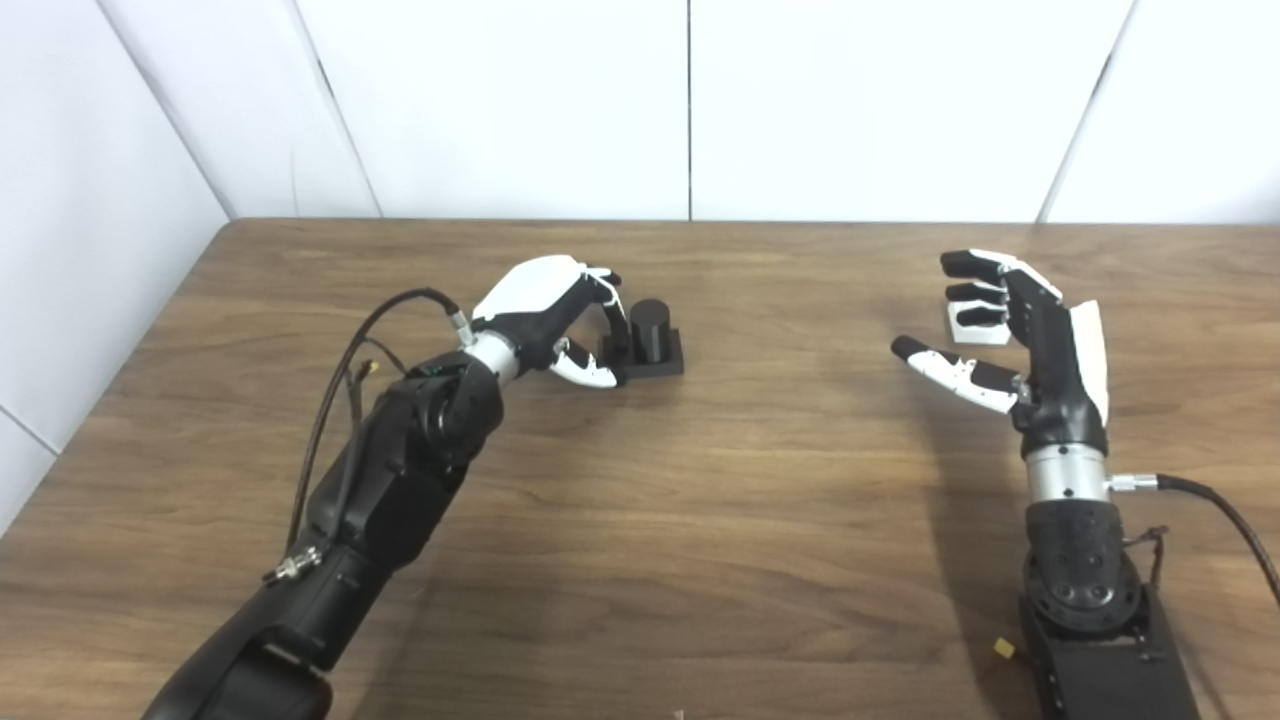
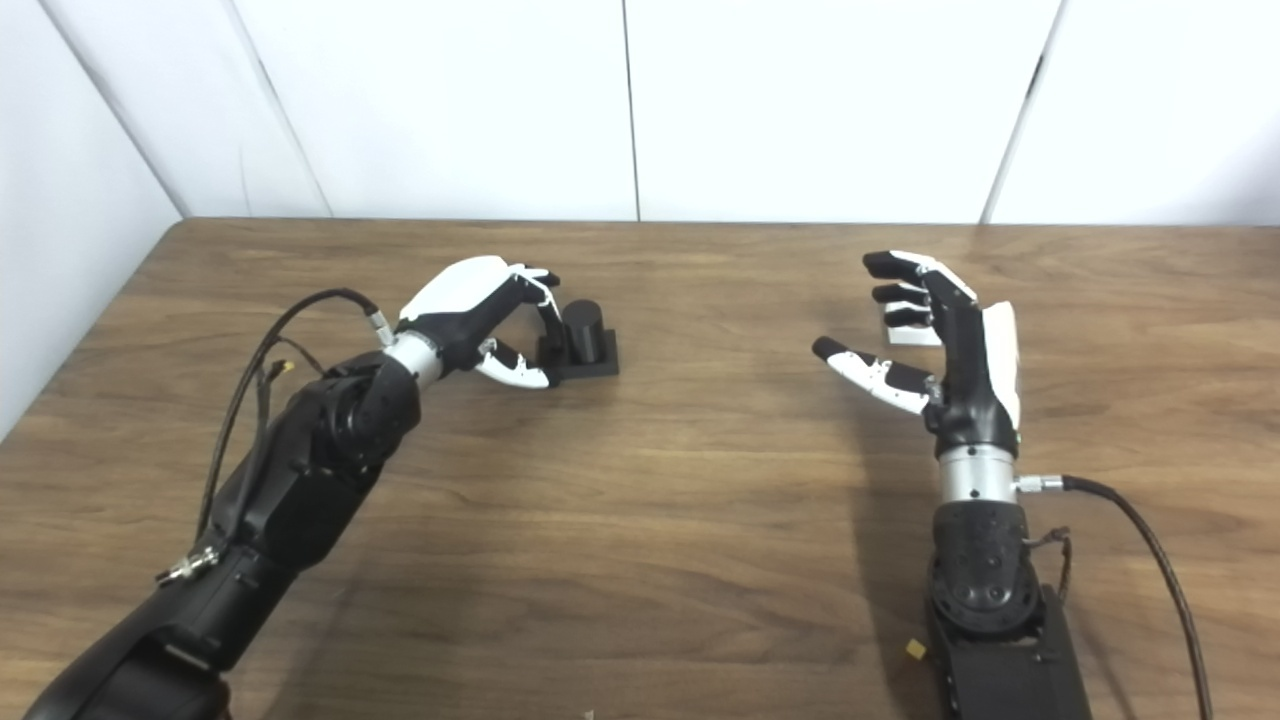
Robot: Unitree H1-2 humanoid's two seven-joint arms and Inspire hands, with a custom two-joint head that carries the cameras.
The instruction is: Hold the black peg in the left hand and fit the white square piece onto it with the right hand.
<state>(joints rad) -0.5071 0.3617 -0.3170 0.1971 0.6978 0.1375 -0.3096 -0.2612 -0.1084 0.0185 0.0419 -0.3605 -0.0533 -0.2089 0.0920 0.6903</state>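
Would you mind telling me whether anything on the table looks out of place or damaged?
Only a small yellow scrap lying loose on the table beside the right arm's base looks stray; what it is cannot be told.

Two head cameras side by side look down across the same wooden table [image 1: 760, 480] from nearby.
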